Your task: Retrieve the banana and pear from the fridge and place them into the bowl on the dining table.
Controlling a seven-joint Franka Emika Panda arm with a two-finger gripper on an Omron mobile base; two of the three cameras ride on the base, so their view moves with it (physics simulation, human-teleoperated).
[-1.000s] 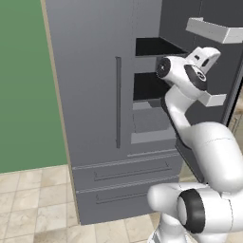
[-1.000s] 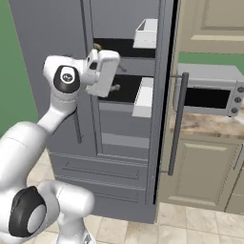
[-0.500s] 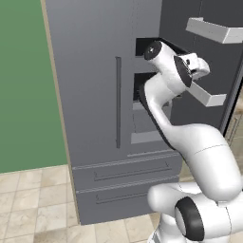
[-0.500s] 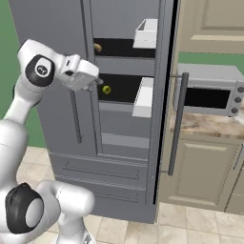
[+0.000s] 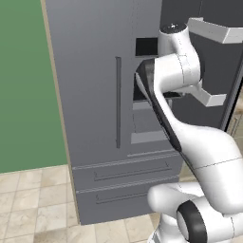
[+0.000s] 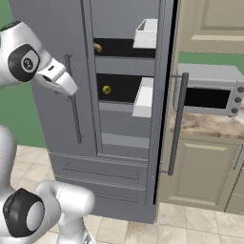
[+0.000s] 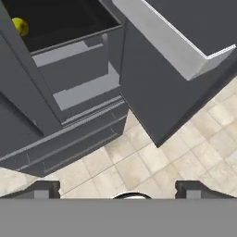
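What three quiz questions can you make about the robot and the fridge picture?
1. True or false: the fridge has one door swung open.
2. Which fruit sits on the higher shelf? A) the pear B) the banana
3. Fill in: the gripper is ____ and holds nothing.

Key
1. True. The right door stands open, showing its white door bins.
2. B. The banana lies on the shelf above the pear.
3. Open. Its fingertips stand wide apart over the tiled floor.
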